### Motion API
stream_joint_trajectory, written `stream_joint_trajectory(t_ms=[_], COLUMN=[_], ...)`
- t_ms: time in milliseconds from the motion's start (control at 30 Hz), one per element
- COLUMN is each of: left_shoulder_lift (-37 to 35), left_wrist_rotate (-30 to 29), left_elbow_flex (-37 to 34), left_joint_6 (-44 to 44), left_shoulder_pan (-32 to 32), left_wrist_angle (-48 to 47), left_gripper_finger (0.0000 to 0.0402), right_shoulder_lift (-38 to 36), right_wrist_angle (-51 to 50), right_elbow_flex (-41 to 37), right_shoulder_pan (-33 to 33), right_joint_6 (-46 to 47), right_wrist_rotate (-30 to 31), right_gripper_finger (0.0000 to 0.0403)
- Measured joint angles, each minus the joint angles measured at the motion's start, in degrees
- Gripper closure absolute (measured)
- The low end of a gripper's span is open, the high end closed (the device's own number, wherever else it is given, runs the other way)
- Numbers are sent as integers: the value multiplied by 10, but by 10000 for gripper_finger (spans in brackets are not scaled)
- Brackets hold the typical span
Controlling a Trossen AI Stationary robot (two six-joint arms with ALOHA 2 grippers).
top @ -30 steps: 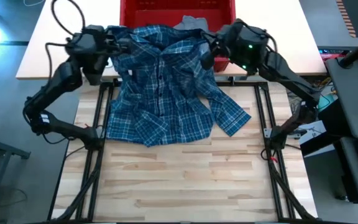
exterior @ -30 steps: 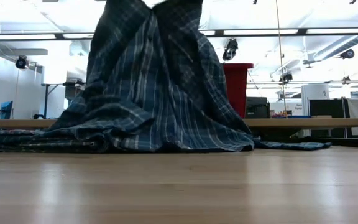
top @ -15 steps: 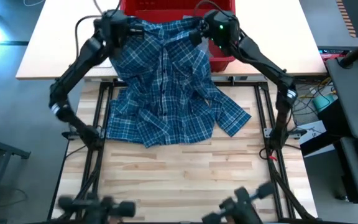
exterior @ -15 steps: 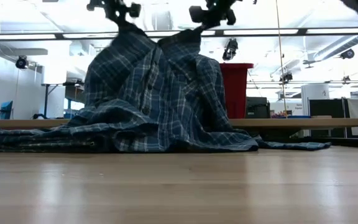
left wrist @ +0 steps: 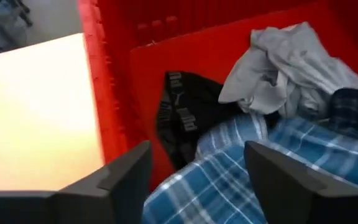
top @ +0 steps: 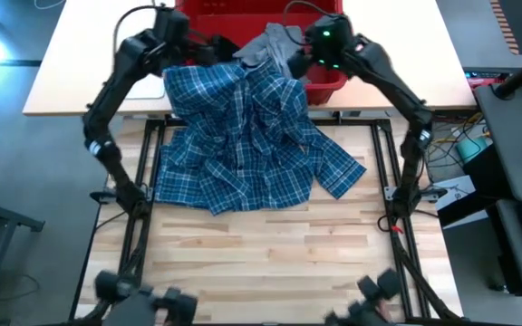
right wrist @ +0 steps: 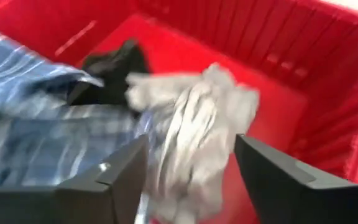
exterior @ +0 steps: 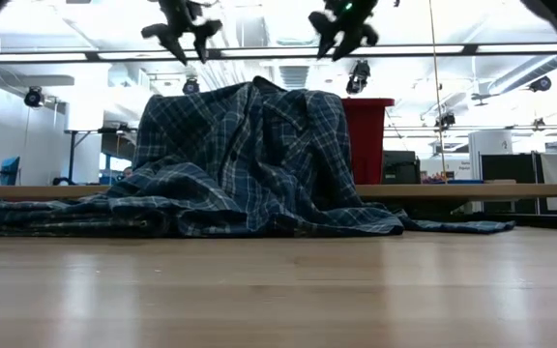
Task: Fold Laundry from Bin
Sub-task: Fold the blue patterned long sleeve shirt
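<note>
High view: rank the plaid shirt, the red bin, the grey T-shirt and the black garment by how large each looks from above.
1. Plaid shirt, spread over the table and the bin's front rim.
2. Red bin, partly cut off by the frame and covered.
3. Grey T-shirt, bunched in the bin.
4. Black garment, only a small patch showing.

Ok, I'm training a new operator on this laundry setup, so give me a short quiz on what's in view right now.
1. True or false: the plaid shirt lies wholly inside the red bin.
2. Which garment sits beside the grey T-shirt in the bin?
A. black garment
B. yellow towel
3. Fill in: both the left gripper and right gripper are ___ above the shirt.

Key: 1 false; 2 A; 3 open.
</note>
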Motion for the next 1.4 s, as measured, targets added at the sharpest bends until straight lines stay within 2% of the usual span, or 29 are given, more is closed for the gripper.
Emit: stream_joint_trajectory(t_ms=[133, 233, 367, 533, 700, 833, 900, 967, 1033, 1100, 1167, 1267, 1333, 1400], left_shoulder_lift=[-65, -122, -192, -241, -228, -198, -184, -164, -137, -103, -72, -40, -31, -28], left_wrist_rotate=[12, 50, 75, 81, 59, 24, -3, -12, 9, 48, 75, 93, 94, 94], left_elbow_flex=[-34, -96, -236, -433, -574, -641, -664, -684, -699, -697, -685, -650, -626, -609], left_joint_6=[-15, -20, -56, -185, -344, -422, -415, -363, -305, -287, -286, -278, -260, -251], left_shoulder_pan=[-21, -70, -177, -332, -428, -448, -447, -441, -430, -414, -401, -399, -404, -414], left_wrist_angle=[-50, -73, -60, 29, 100, 107, 156, 249, 330, 350, 299, 157, 53, -40], left_gripper_finger=[136, 135, 142, 150, 151, 151, 151, 151, 152, 154, 158, 168, 174, 181], right_shoulder_lift=[-49, -97, -175, -251, -268, -244, -225, -199, -169, -132, -94, -64, -61, -81], right_wrist_angle=[-82, -106, -78, 12, 143, 256, 318, 363, 397, 415, 414, 367, 301, 194], right_elbow_flex=[-35, -112, -260, -471, -657, -763, -801, -827, -841, -846, -843, -828, -819, -818], right_shoulder_pan=[13, 42, 111, 205, 259, 279, 281, 281, 281, 281, 285, 296, 310, 327], right_joint_6=[6, 4, 7, 77, 169, 214, 228, 229, 229, 229, 230, 249, 260, 264], right_wrist_rotate=[-85, -94, -95, -92, -86, -59, -45, -43, -40, -35, -44, -70, -71, -77], right_gripper_finger=[132, 126, 130, 146, 161, 171, 175, 179, 181, 183, 183, 184, 184, 184])
